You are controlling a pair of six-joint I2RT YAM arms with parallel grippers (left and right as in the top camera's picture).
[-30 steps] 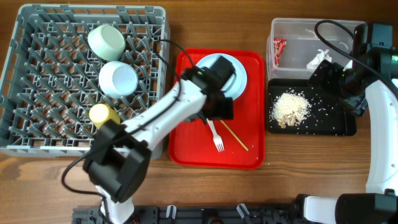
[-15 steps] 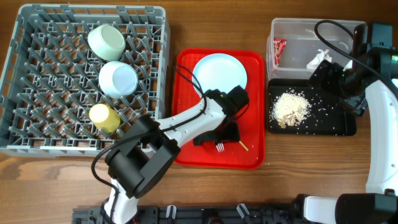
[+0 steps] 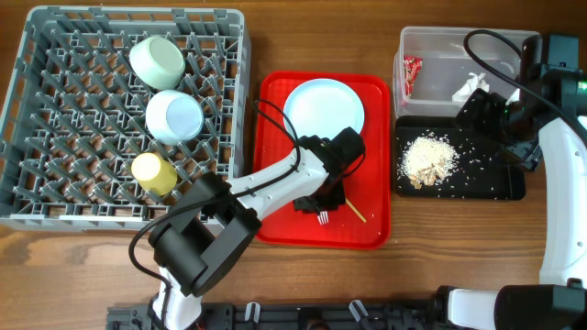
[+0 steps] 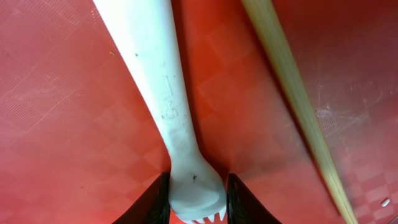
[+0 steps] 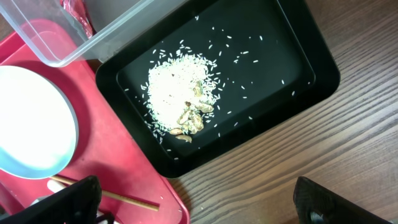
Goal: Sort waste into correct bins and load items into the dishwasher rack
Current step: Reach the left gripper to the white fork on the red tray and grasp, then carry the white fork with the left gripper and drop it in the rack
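The white plastic fork (image 3: 322,217) (image 4: 163,93) lies on the red serving tray (image 3: 275,220), and my left gripper (image 3: 316,196) (image 4: 198,200) is shut on its head, one black finger (image 4: 157,200) pressed against each side just above the tines. A round white plate (image 3: 323,105) sits at the back of the same tray. In the dishwasher rack (image 3: 92,220) stand a pale green bowl (image 3: 158,60), a small white bowl (image 3: 174,116) and a yellow cup (image 3: 154,171). My right gripper (image 3: 491,115) (image 5: 199,208) hangs open over the black tray, holding nothing.
A thin wooden stick (image 3: 351,209) (image 4: 292,81) lies just right of the fork. The clear tub (image 3: 440,41) holds a red wrapper (image 3: 410,73) and white paper (image 3: 470,84). Beige crumbs and rice (image 3: 429,158) (image 5: 177,84) lie in the black tray.
My left gripper moved from beside the plate toward the front of the red tray, came down over the fork's head and closed on it. The right arm stayed still.
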